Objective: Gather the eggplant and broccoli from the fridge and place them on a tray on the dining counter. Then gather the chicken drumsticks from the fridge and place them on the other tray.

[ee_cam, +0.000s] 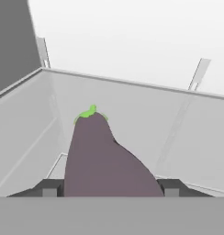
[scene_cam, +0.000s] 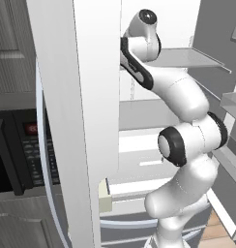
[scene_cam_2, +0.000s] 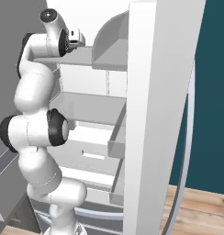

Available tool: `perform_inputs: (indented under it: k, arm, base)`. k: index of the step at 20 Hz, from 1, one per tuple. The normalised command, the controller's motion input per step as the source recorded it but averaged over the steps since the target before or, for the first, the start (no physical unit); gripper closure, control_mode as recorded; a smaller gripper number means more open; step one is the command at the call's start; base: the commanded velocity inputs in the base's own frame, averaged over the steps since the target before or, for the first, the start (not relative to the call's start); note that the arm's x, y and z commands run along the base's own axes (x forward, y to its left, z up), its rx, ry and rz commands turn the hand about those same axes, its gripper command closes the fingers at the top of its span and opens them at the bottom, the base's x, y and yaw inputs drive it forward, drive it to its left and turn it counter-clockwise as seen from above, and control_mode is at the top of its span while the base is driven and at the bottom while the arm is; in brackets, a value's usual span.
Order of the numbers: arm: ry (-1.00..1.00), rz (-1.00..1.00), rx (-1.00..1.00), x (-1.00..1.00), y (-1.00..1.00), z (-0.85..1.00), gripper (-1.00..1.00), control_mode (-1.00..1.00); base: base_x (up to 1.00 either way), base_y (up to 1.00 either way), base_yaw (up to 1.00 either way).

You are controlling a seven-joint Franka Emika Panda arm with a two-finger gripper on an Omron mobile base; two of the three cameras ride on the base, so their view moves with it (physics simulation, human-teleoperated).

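Eggplant: a long, dull-purple eggplant with a green stem cap (ee_cam: 102, 160) lies on the pale grey fridge shelf (ee_cam: 187, 133), its stem end pointing toward the white back wall (ee_cam: 132, 36) in the hand view.
Jaws: the gripper (ee_cam: 107, 187) has one dark finger tip (ee_cam: 49, 188) tight against each flank of the eggplant, so I judge the jaws clenched on it (whether it is lifted off the shelf I cannot tell).
Arm: the white arm with dark joints (scene_cam: 187, 140) reaches up into the open fridge at the height of an upper shelf (scene_cam_2: 81, 57); the wrist (scene_cam_2: 63, 41) sits just at that shelf's front edge.
Progress: early, by my reading. The eggplant sits inside the fridge, so nothing has reached a tray as far as these views tell.
Left to do: carry the eggplant out to a tray on the dining bench, fetch the broccoli to the same tray, then take the chicken drumsticks to the other tray.
Hidden: the eggplant's underside and near end are cut off at the bottom of the hand view, so the contact with the shelf cannot be read.
Blocked: the white fridge door (scene_cam: 71, 121) covers the hand in the left base view, and the other door (scene_cam_2: 155, 114) hides much of the interior in the right base view.
Surroundings: a black microwave (scene_cam: 16, 155) stands left of the fridge.
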Motion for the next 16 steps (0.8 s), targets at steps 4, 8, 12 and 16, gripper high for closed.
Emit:
perform_inputs:
  k: [4,8,12,16]
  arm:
    - [-0.13,0.00,0.03,-1.00,-0.05,0.01,1.00,-1.00]
    - [-0.11,0.00,0.06,-1.00,-0.14,0.13,1.00,-1.00]
    - [-0.04,-0.01,0.08,-1.00,-0.28,0.27,1.00,-1.00]
    - [0.00,-0.05,0.08,-1.00,-0.36,0.34,1.00,-1.00]
  base:
    - [0.00,0.00,0.00]
    - [0.00,0.00,0.00]
    - [0.00,0.00,0.00]
    - [0.00,0.00,0.00]
